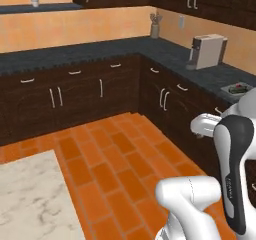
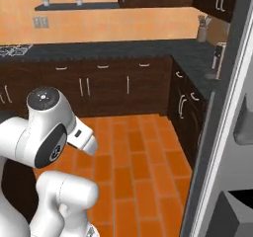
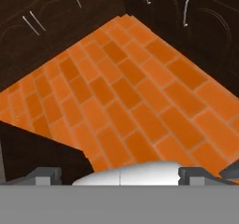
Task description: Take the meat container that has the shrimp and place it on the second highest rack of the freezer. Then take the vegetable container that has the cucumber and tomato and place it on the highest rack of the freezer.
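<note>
The gripper (image 3: 119, 174) hangs empty with jaws wide above the orange tile floor (image 3: 130, 92); far off on the dark counter (image 1: 200, 71) sits the vegetable container (image 1: 238, 88), likely light, stiff, best pinched by its rim.

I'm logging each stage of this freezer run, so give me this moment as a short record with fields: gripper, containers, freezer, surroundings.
gripper: open, holding nothing, pointed at the orange tile floor
vegetable container: grey tray on the dark counter at right, contents too small to tell
meat container: cannot tell
freezer: door open at right edge, dark door bins visible
surroundings: dark wooden cabinets, coffee machine on the counter
</note>
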Robot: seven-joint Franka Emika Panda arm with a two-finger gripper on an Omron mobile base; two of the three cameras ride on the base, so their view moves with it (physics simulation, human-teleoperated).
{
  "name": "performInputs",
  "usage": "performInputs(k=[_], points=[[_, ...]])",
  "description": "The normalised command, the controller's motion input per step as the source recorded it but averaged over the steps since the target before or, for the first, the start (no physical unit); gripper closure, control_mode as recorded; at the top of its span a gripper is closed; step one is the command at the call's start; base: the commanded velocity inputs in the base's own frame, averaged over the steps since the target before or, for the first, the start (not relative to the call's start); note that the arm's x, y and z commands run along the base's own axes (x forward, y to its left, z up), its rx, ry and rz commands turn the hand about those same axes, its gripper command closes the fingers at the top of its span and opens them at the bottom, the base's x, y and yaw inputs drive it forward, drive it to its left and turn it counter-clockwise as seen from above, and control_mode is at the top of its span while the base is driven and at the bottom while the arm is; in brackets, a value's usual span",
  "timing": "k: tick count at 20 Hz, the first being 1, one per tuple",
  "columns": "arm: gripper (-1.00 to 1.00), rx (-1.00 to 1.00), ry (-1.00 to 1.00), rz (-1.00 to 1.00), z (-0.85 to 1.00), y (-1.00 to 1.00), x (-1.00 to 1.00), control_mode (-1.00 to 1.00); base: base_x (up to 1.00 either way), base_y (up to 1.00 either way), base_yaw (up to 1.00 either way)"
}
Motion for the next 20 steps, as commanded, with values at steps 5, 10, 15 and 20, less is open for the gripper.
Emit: performInputs(k=[5,10,15,20], points=[[-1.0,0.0,0.0,0.0,0.0,0.0,0.0,1.0,1.0,-0.04,-0.02],[-1.0,0.0,0.0,0.0,0.0,0.0,0.0,1.0,0.91,0.0,-0.49],[-1.0,0.0,0.0,0.0,0.0,0.0,0.0,1.0,0.58,0.0,-0.71],[-1.0,0.0,0.0,0.0,0.0,0.0,0.0,1.0,0.47,0.0,-0.75]])
